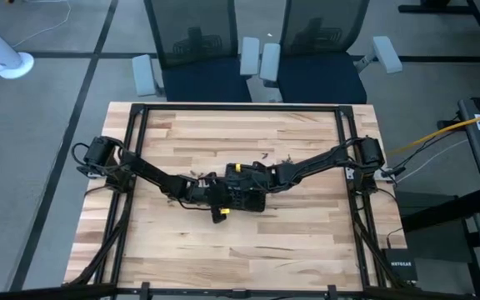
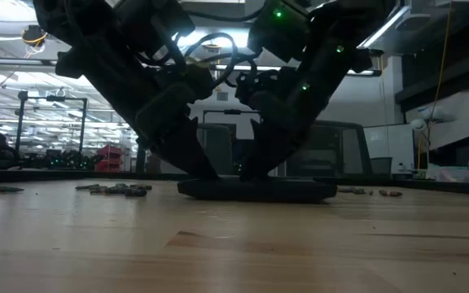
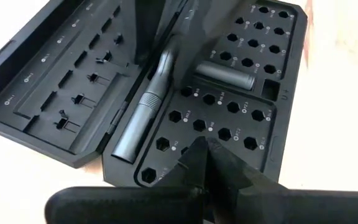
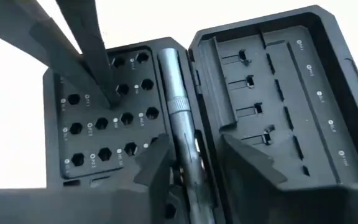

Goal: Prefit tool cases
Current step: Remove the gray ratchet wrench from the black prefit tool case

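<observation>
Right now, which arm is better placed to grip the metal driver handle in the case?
Probably right: the right gripper is open astride the driver handle in the tool case; the left gripper sits shut over the bit slots.

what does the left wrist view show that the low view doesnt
Only the left wrist view: the tool case lies open, with hex bit slots in one half, empty in that view, a grey driver handle along the hinge and a short grey cylinder seated in that half.

Only the low view: loose bits scattered on the table, and the room behind.

Both: the case flat on the table, with the left tool down at it.
</observation>
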Available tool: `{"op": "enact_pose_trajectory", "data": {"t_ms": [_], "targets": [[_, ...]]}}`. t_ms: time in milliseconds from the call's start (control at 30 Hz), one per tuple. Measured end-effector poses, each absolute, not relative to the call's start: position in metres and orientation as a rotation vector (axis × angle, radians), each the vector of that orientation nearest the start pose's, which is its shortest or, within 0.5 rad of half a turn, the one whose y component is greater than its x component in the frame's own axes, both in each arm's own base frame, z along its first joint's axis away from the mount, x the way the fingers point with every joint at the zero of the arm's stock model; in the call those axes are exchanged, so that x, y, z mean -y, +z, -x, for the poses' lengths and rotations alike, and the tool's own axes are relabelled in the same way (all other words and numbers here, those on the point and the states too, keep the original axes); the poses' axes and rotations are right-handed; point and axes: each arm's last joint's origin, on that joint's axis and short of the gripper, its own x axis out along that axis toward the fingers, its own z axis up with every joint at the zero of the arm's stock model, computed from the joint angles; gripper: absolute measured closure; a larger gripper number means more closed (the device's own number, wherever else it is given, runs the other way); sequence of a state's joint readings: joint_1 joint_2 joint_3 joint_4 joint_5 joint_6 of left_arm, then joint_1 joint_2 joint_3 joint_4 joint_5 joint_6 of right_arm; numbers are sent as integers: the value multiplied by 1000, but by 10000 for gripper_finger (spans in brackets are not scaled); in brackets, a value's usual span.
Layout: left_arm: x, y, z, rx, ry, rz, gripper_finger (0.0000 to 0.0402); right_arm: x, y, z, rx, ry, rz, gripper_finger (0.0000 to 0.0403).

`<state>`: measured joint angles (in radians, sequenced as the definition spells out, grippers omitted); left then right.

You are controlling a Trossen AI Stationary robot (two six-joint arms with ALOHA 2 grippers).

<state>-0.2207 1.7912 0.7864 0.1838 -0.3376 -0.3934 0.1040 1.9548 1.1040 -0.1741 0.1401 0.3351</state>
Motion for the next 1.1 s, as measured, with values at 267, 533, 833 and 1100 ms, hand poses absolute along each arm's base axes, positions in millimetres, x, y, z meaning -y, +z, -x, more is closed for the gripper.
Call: {"op": "enact_pose_trajectory", "data": {"t_ms": [267, 533, 833, 1100], "targets": [[61, 117, -318, -726, 330, 141, 401, -36, 111, -374, -1058, -135, -187, 379], [58, 118, -320, -702, 367, 184, 401, -31, 144, -374, -1061, -55, -352, 379], [55, 117, -318, -696, 422, 161, 401, -13, 194, -372, -914, -60, -435, 379], [56, 118, -319, -681, 427, 167, 402, -1, 215, -359, -892, -144, -406, 380]]}}
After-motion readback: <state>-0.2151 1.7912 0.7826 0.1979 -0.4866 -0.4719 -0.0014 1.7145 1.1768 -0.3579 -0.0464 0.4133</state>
